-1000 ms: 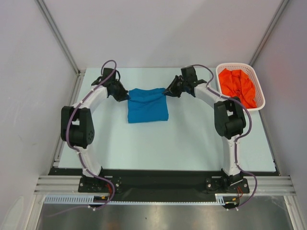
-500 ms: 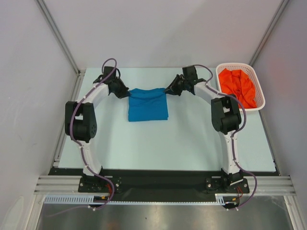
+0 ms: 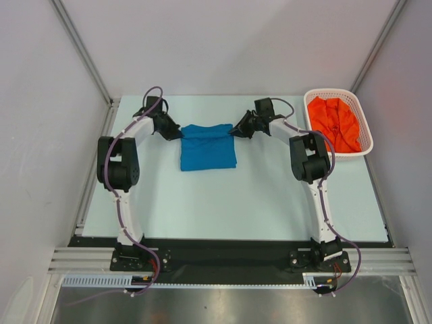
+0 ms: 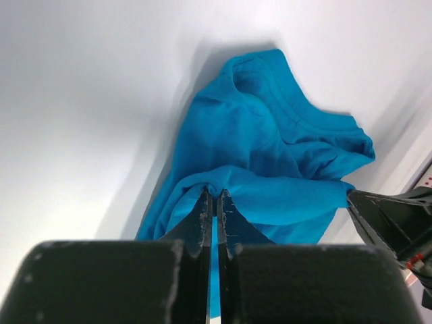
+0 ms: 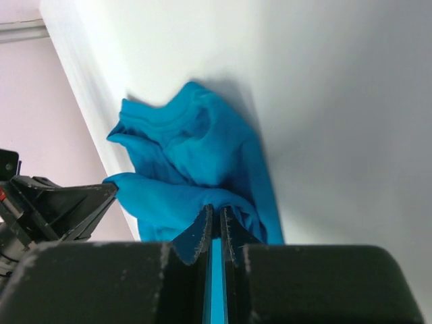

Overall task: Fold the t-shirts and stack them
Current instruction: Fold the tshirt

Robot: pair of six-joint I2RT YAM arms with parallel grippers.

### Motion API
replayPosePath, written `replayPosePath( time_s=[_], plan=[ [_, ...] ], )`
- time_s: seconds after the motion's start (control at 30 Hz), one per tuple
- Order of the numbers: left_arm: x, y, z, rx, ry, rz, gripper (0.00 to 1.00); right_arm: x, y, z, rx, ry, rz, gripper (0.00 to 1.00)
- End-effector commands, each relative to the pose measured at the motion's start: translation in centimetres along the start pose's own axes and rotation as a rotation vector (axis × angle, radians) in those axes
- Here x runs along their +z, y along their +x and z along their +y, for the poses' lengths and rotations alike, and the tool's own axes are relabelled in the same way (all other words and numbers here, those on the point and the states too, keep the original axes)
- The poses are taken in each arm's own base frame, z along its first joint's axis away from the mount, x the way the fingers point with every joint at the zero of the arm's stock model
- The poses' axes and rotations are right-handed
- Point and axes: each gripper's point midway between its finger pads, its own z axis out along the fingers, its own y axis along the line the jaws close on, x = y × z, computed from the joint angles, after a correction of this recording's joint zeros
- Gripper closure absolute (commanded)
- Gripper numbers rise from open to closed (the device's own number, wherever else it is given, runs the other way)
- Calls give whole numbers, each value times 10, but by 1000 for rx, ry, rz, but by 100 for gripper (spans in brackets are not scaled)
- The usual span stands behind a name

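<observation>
The blue t-shirt (image 3: 207,147) lies folded into a rough rectangle at the back middle of the table. My left gripper (image 3: 179,133) is shut on its far left corner, and the cloth bunches at the fingertips in the left wrist view (image 4: 214,194). My right gripper (image 3: 233,130) is shut on its far right corner, with cloth pinched between the fingers in the right wrist view (image 5: 217,210). The far edge between them is lifted and wrinkled. The orange-red t-shirt (image 3: 334,121) lies crumpled in the basket at the back right.
The white lattice basket (image 3: 365,145) stands at the back right corner, close to the right arm's elbow (image 3: 308,156). White walls close in the back and both sides. The black and metal frame runs along the near edge.
Both arms have drawn their elbows inward and forward. The grippers stay shut on the blue t-shirt's far corners, and the shirt has barely shifted.
</observation>
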Motion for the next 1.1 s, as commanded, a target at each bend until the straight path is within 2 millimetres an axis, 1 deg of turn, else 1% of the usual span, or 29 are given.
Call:
replayPosePath(
  time_s=[0.0, 0.07, 0.1, 0.2, 0.23, 0.3, 0.37, 0.47, 0.53, 0.57, 0.67, 0.73, 0.77, 0.8, 0.83, 0.87, 0.9, 1.0, 1.03, 1.07],
  plan=[
    [-8, -21, -11, -31, 34, -38, 100, -3, -13, 16, -3, -49, -9, 100],
    [-9, -23, -15, -43, 59, -28, 100, -4, -14, 20, -5, -60, -9, 100],
    [-12, -27, -19, -38, 72, -41, 100, -6, -17, 23, -9, -61, -18, 100],
    [-22, -34, -33, -30, 116, -66, 100, -16, -22, 39, -32, -87, -45, 100],
    [-27, -37, -39, -27, 133, -78, 100, -18, -23, 41, -34, -88, -52, 100],
    [-30, -40, -45, -26, 151, -85, 100, -24, -26, 49, -42, -98, -72, 100],
    [-30, -44, -48, -25, 156, -91, 100, -25, -30, 55, -42, -110, -84, 100],
    [-22, -43, -49, -31, 161, -75, 100, -25, -34, 58, -43, -118, -85, 100],
    [-23, -42, -56, -21, 189, -66, 100, -24, -32, 59, -39, -120, -72, 100],
    [-23, -42, -55, -19, 186, -68, 100, -25, -31, 59, -41, -121, -71, 100],
    [-35, -42, -59, -12, 202, -97, 100, -37, -34, 71, -51, -139, -100, 100],
    [-37, -43, -59, -17, 205, -105, 100, -45, -38, 78, -56, -156, -124, 100],
    [-37, -44, -63, -15, 215, -106, 100, -45, -39, 78, -54, -153, -128, 100],
    [-29, -42, -59, -18, 198, -88, 100, -44, -41, 81, -57, -162, -130, 100],
    [-27, -43, -59, -18, 196, -82, 100, -39, -41, 75, -46, -156, -120, 100],
    [-28, -46, -63, -17, 204, -82, 100, -37, -39, 74, -43, -158, -106, 100],
    [-24, -45, -63, -23, 203, -71, 100, -36, -40, 76, -38, -159, -103, 100],
    [-25, -51, -68, -23, 221, -95, 100, -36, -44, 75, -45, -159, -125, 100],
    [-22, -52, -65, -25, 212, -95, 100, -34, -47, 73, -44, -161, -129, 100],
    [-22, -56, -68, -27, 221, -100, 100, -32, -49, 72, -42, -164, -130, 100]
  ],
)
